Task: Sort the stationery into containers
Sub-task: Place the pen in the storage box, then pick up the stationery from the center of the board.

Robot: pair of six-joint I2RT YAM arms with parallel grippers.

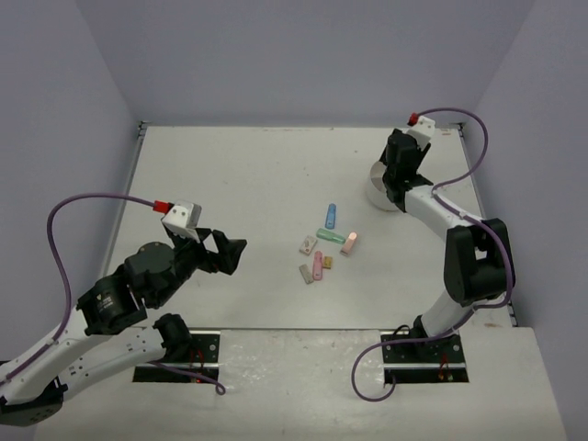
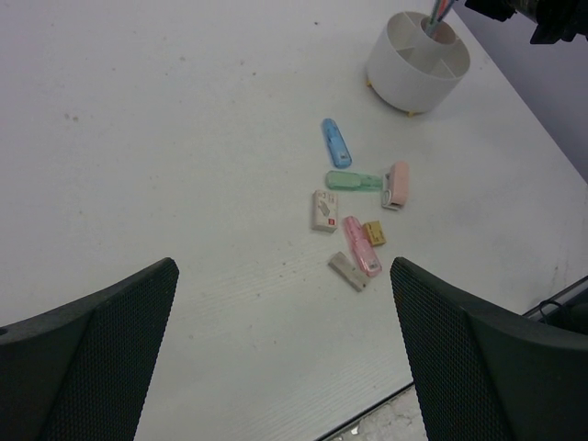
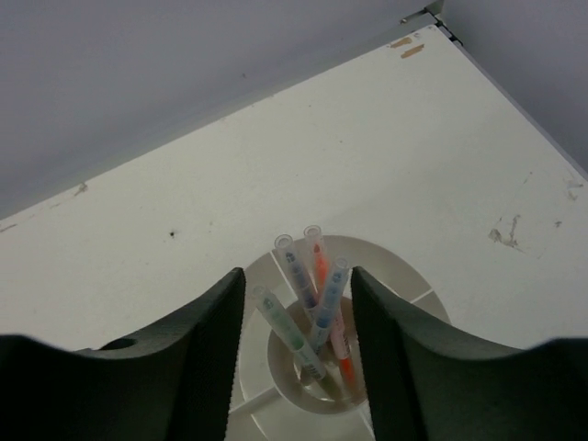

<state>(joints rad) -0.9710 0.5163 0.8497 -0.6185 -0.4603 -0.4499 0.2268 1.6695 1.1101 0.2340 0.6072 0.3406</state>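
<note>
The white round tub stands at the far right; in the top view my right arm covers most of it. Several thin pens, bluish, greenish and red, stand in its centre cup. My right gripper hangs open just above the tub, its fingers either side of the pens, not touching them. Small blocks lie mid-table: light blue, green, pink, white, long pink, tan, grey. My left gripper is open and empty, short of the blocks.
The block cluster also shows in the top view, with my left gripper to its left and my right gripper to the upper right. The table's near edge lies just below the left fingers. Walls close the back and sides.
</note>
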